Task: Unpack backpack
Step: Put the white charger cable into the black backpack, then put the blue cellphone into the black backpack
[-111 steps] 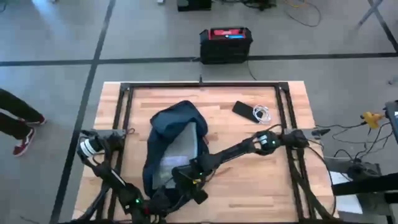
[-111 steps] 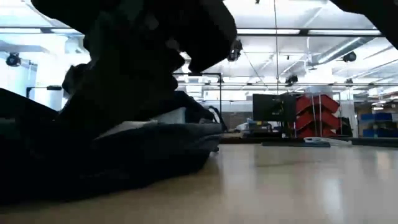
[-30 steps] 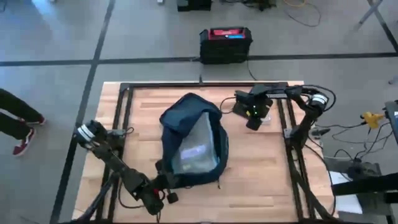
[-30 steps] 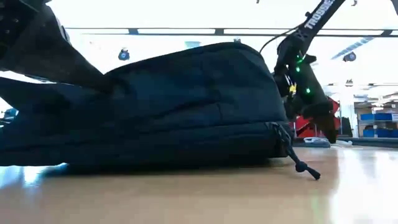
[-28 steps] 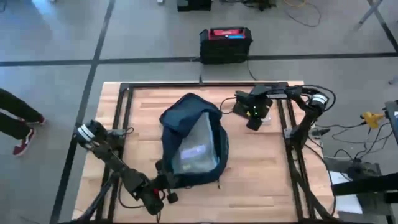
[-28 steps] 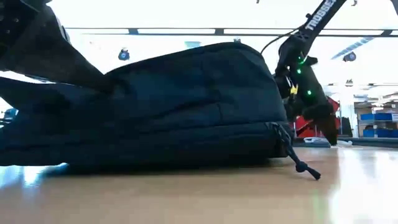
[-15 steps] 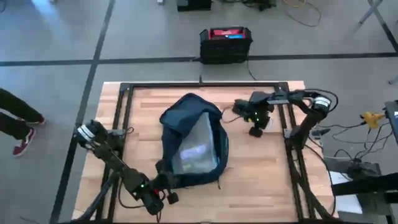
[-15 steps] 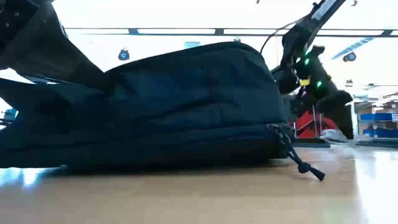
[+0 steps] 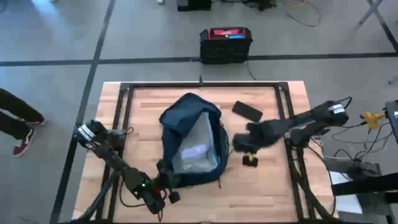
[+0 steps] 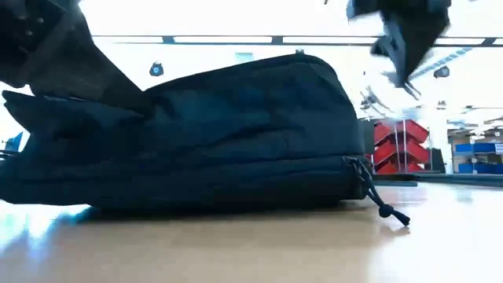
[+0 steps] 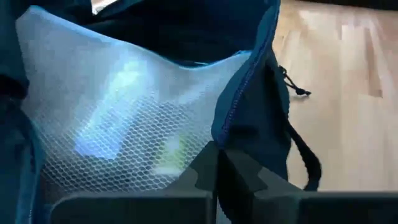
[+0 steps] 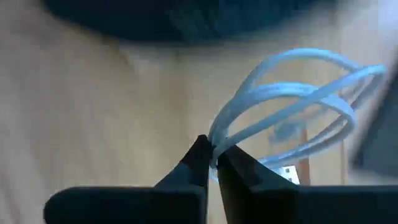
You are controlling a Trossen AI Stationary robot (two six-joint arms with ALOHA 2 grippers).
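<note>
The dark navy backpack (image 9: 193,142) lies flat on the wooden table (image 9: 273,186), open, with its pale mesh lining (image 11: 118,118) showing. My left gripper (image 9: 165,182) is at the backpack's near end, shut on the rim of the opening. My right gripper (image 9: 249,157) hangs above the table just right of the backpack, shut on a coiled white cable (image 12: 292,106). In the low view the backpack (image 10: 204,134) fills the middle, and my right gripper (image 10: 405,43) shows blurred at the top right. My left gripper pinches the backpack's dark blue zipper rim (image 11: 225,127) between its two fingers, at the near end of the opening. The fingers (image 11: 202,171) come from the table's near left, slanting a little downward. The backpack rests on the table. My right gripper pinches the white cable where its loops gather (image 12: 219,138), between its two fingertips (image 12: 198,155). The fingers slant steeply downward. The coil is lifted clear of the table and sticks out beyond the fingertips.
A black phone (image 9: 247,112) lies on the table to the far right of the backpack. A zipper pull cord (image 10: 383,207) trails from the backpack onto the table. A black box with a red top (image 9: 225,43) stands on the floor beyond. A person's legs (image 9: 17,121) show at left.
My right gripper has taken the white cable from beside the phone, lifted it clear, and swung fast toward the table's near edge and the backpack, rising and turning. The phone stays on the table. The backpack and my left gripper have also moved.
</note>
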